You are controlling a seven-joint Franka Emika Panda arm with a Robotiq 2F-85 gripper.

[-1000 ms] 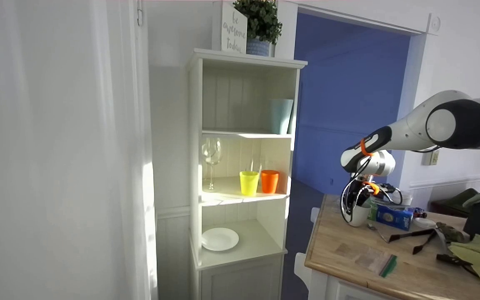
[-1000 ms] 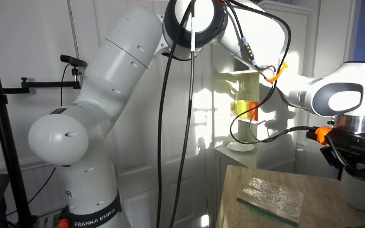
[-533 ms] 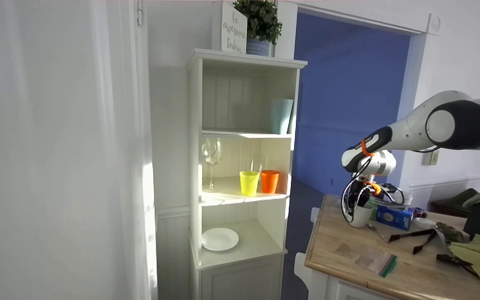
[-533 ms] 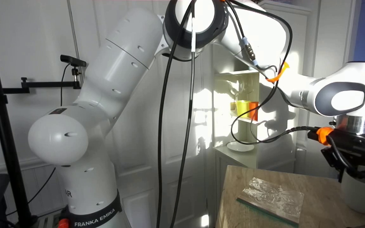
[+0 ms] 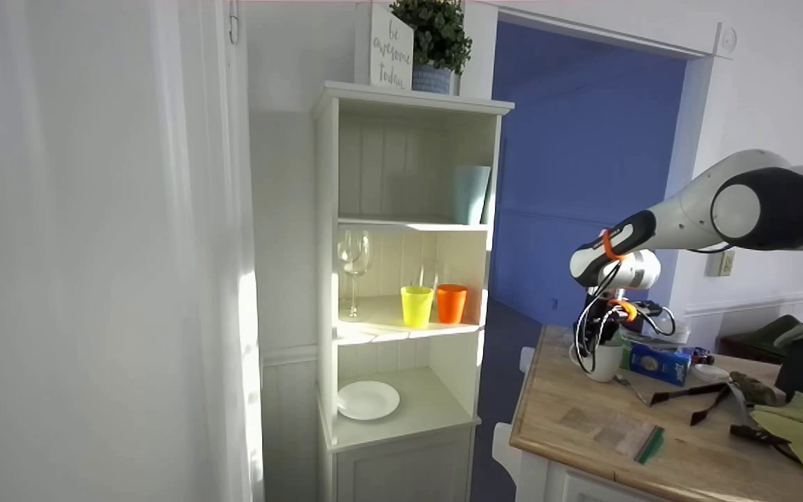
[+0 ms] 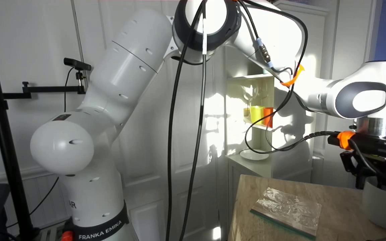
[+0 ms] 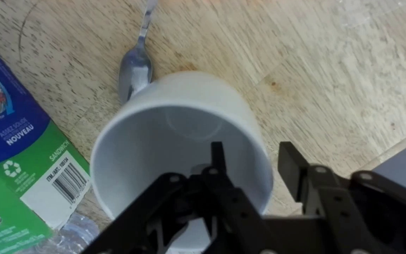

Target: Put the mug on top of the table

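Mug (image 7: 174,148): upright on the worktop (image 7: 330,88), filling the middle of the wrist view; at the right side of the frame in both exterior views.
Claw (image 7: 253,155): my jaws stand apart, gripping nothing; I see a gap on either side of the mug's wall.
Rim: my next move turns on this. One finger (image 7: 219,155) stands over the mouth, the other just right of the rim in the wrist view, so I straddle the wall there. How deep the inner finger dips, I cannot tell.
Way to the mug: its body lies left and slightly lower in the wrist view, and below me in both exterior views. My arm (image 6: 126,70) is the only one here.
Mouth: faces up, towards me; the mug's long axis runs vertical, much in line with my own downward reach.
Handle: cannot tell; my claw hides the lower part of the mug.
Spoon (image 7: 135,70): just beside the mug, upper left of it in the wrist view; touching or not, I cannot say.
Placing: looks done to me. A straight lift seems called for; any sideways drift could press a finger against the wall and tip the mug.
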